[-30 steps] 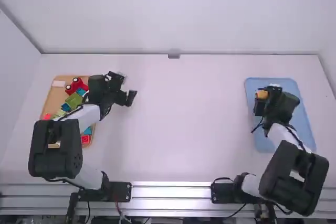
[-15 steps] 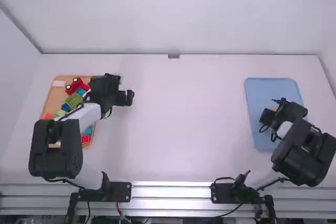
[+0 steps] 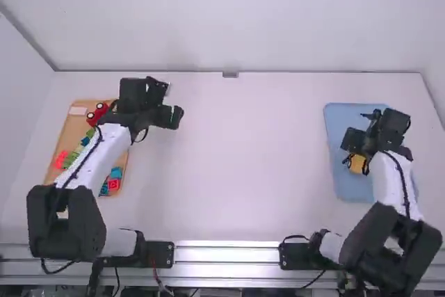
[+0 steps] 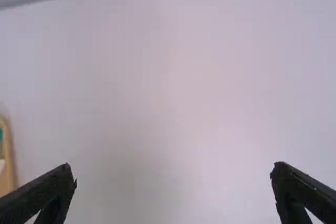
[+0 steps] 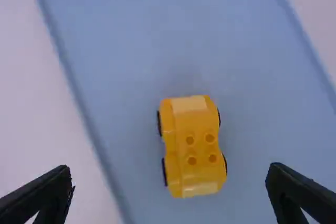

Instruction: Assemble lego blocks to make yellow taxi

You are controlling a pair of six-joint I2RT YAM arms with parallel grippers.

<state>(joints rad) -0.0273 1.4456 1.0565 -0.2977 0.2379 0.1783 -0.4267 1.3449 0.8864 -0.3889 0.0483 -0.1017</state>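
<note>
yellow car [image 5: 199, 148]: on the blue tray, r. side of high-view frame, a bit below mid height; wheels along both long sides, four round studs up top, paler strip at each end; not held.

car vs claw: seen btwn the r. claw's two fingers in r. wrist view, apart from both.

r. claw [image 3: 354, 140]: r. part of high-view frame, over the tray; fingers wide apart, nothing btwn them.

blue tray [image 3: 343, 117]: r. part of frame, upright rectangle w/ rounded corners & raised rim, flat on the tabletop [image 3: 243, 165].

l. claw [image 3: 172, 117]: l. of centre in high-view frame, above mid height, just beside the wooden tray; fingers wide open, empty.

wooden tray [image 3: 68, 137]: far l. of frame, partly under the l. arm.

wheeled red block [image 3: 97, 113]: upper part of wooden tray, near pale block [image 3: 78, 110].

other blocks: green [image 3: 70, 161] & coral [image 3: 60, 160] next to e/o toward tray's l. edge; teal [image 3: 116, 172] & red [image 3: 113, 184] near its lower r. corner.

grey bracket [image 3: 230, 74]: top middle, at tabletop's far edge.
</note>
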